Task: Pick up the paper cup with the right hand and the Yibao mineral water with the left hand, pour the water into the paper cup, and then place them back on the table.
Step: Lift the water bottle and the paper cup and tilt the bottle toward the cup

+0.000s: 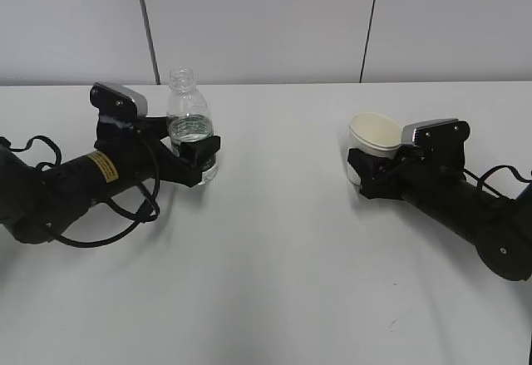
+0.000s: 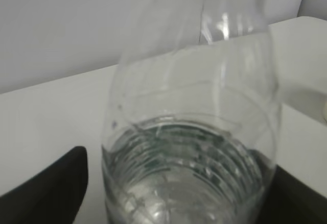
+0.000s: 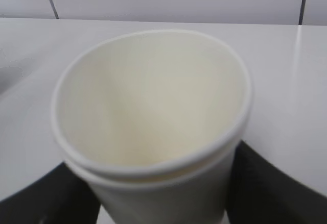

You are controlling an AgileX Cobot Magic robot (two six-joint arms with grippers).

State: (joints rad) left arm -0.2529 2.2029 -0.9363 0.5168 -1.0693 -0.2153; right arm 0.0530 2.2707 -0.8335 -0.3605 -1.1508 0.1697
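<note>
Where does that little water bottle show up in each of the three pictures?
Exterior view: the water bottle stands left of centre, between the left gripper's jaws.
Left wrist view: it fills the middle of the picture, close up.
Right wrist view: not in it.
Shared landmark: the white table, seen in all three.

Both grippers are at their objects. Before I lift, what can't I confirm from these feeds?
- Water bottle base and label: exterior view, partly covered by the left gripper; cropped in the left wrist view.
- Paper cup bottom: hidden behind the right gripper; cut off in the right wrist view, so table contact is unclear.
- Firm contact of either gripper: not visible; wrist views are blurred close-ups.
</note>
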